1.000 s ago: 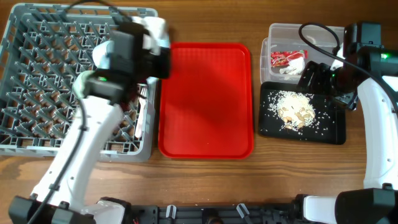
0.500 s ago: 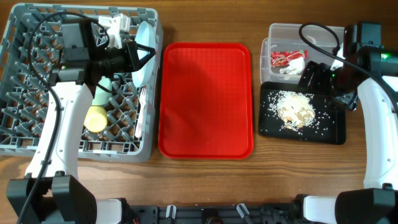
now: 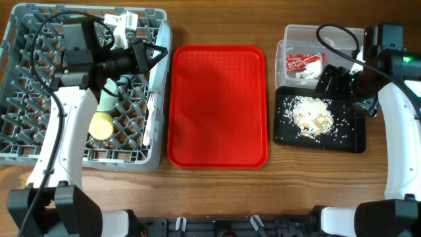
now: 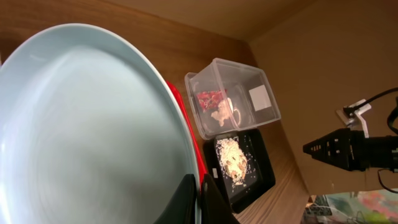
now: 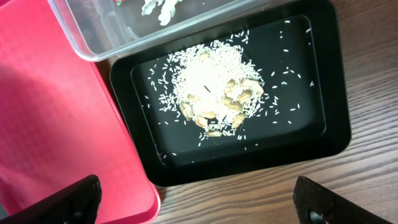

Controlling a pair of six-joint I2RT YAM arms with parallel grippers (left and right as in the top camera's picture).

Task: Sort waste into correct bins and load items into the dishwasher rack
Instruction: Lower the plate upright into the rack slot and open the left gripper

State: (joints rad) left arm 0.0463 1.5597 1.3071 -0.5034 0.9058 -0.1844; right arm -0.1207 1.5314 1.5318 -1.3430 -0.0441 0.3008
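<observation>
wooden tabletop [image 3: 217,197]; left gripper [image 4: 199,191], clamped on pale blue plate [image 4: 87,130], should lower it upright between dishwasher rack [image 3: 26,85] pegs below.

Robot lab bench, wooden tabletop [image 3: 217,191], two cabled arms [image 3: 69,138], dishwasher rack [image 3: 26,112]

The pincer [image 4: 199,198] clamps the rim of the pale blue plate [image 4: 87,137], with one dark finger on each face. The plate fills the view to the pincer's left. Just past the rim a thin strip of the red tray [image 4: 191,138] shows. Farther off, up and right of the pincer, the clear tub [image 4: 249,71] holds the red wrapper [image 4: 210,99] and the white napkin [image 4: 222,115]. Nearer the pincer, the black tray [image 4: 256,149] carries rice scraps [image 4: 231,158]. Both bins sit on the wooden worktop [image 4: 186,37].
</observation>
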